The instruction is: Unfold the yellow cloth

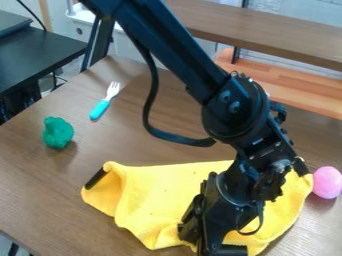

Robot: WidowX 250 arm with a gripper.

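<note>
Yellow cloth (157, 195) lies rumpled on the near part of the brown wood-look counter (40, 165), its left end curled up. I have the black robotic claw (208, 244) low over its front edge; I can't tell whether it's spread or pinching. A pink rounded ball (327, 182) sits by the cloth's right end.

I have my jointed black robot arm (175, 47) slanting in from the upper left to its bulky round joint (234, 107), bending steeper there; beyond the wrist (264, 177), my black end effector (207, 242) hangs down-left, near the bottom edge
</note>
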